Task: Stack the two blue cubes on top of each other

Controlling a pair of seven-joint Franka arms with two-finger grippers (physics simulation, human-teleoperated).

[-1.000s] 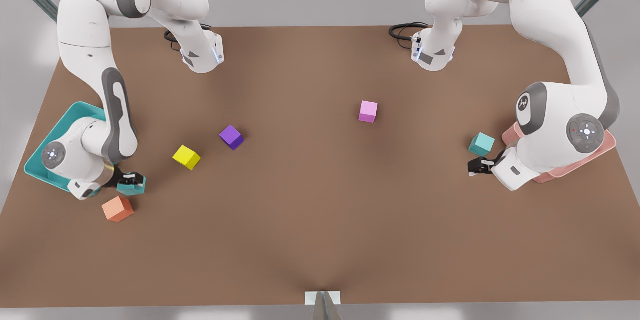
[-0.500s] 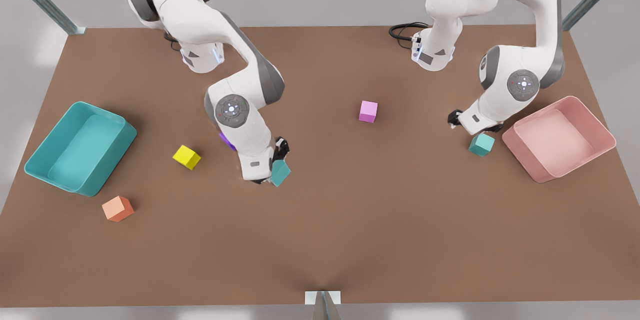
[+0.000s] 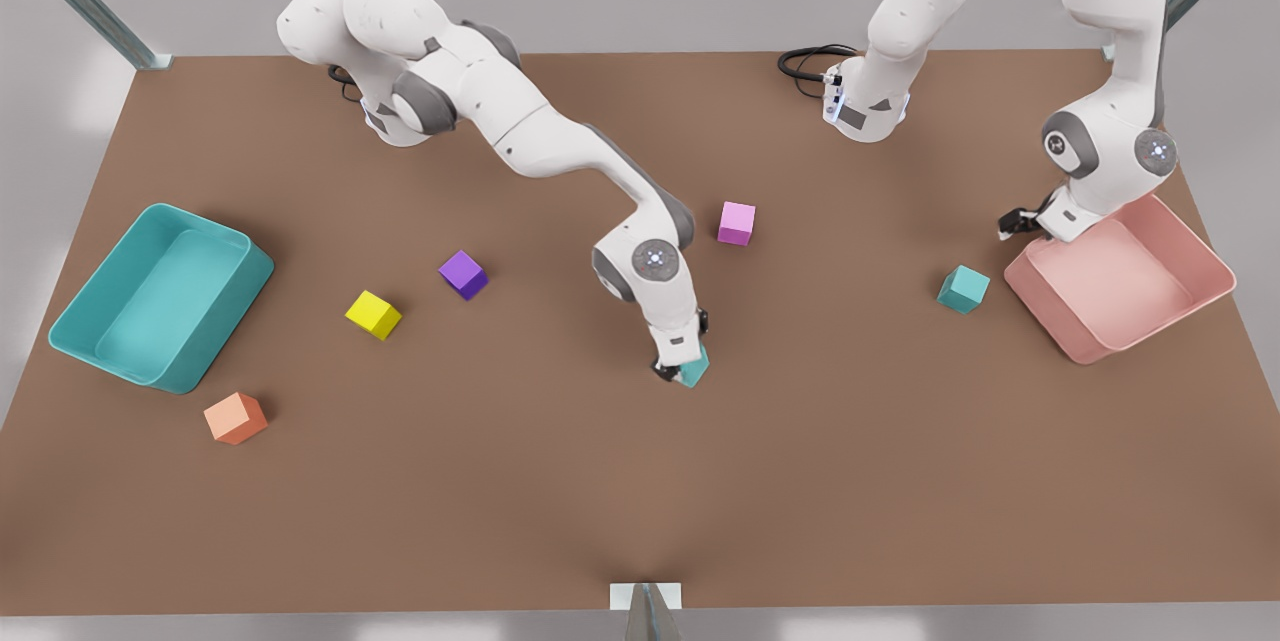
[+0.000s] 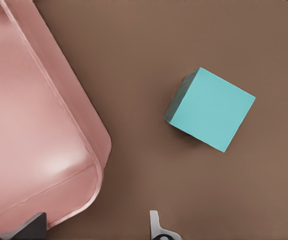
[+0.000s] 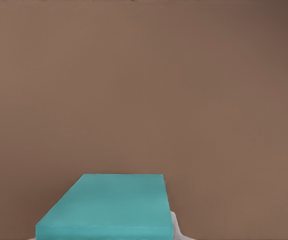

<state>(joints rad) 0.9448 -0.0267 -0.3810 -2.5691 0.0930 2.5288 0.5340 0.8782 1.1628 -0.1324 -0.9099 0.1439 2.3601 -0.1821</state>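
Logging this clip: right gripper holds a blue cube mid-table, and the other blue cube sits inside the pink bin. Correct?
Not quite. The right gripper does hold a blue cube, but the front view shows the other blue cube on the table beside the pink bin, not inside.

teal cubes [image 3: 963,288], pink bin [image 3: 1120,277], brown table [image 3: 640,481]
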